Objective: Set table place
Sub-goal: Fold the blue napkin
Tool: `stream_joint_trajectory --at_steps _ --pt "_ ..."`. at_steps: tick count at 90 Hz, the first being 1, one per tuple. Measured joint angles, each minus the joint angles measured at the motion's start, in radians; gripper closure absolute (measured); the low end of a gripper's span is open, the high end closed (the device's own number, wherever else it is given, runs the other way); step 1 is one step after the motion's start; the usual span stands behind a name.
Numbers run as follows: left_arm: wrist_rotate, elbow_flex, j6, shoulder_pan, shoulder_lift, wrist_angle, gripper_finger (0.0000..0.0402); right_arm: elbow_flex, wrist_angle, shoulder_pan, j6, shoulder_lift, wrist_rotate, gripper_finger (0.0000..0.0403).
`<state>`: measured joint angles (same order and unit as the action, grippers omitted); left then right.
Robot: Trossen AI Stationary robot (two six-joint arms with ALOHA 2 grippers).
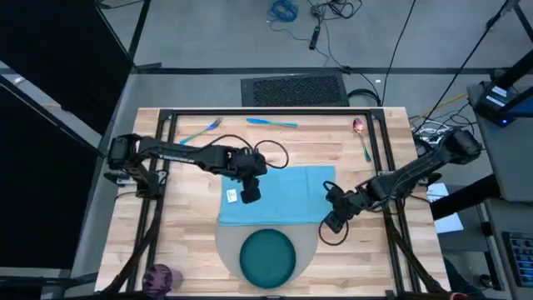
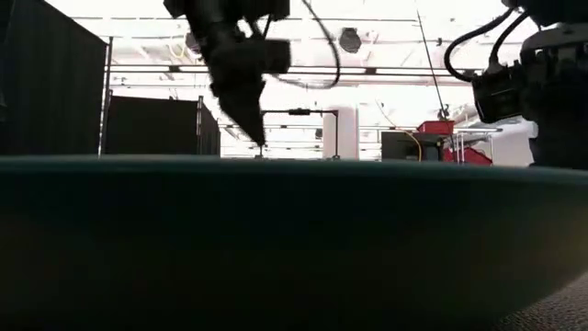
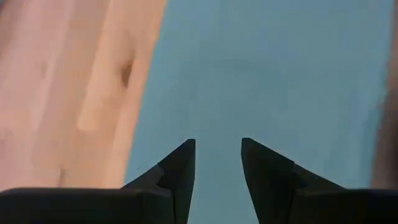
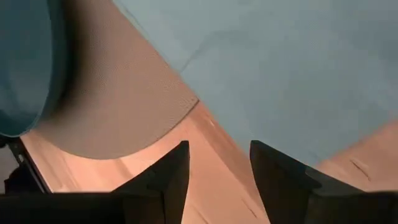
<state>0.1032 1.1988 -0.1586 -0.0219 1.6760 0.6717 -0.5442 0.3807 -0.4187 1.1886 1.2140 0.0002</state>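
Wooden table (image 1: 191, 242) carries no legible writing. Left pincer (image 3: 217, 158) hovers open over the blue napkin (image 1: 283, 196); right pincer (image 4: 219, 163), open, hangs beside its edge. Teal plate (image 1: 268, 257) fills and blocks the low view.
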Motion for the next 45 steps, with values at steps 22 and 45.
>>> stream_joint_trajectory --at_steps 22,45 --pt "-0.002 -0.111 -0.041 0.000 0.018 -0.050 0.0285 0.000 -0.009 0.012 -0.021 0.000 0.000 0.0248" --pt "-0.005 -0.171 -0.046 -0.004 0.042 -0.070 0.0285 0.035 -0.013 0.090 -0.030 0.028 -0.052 0.0248"
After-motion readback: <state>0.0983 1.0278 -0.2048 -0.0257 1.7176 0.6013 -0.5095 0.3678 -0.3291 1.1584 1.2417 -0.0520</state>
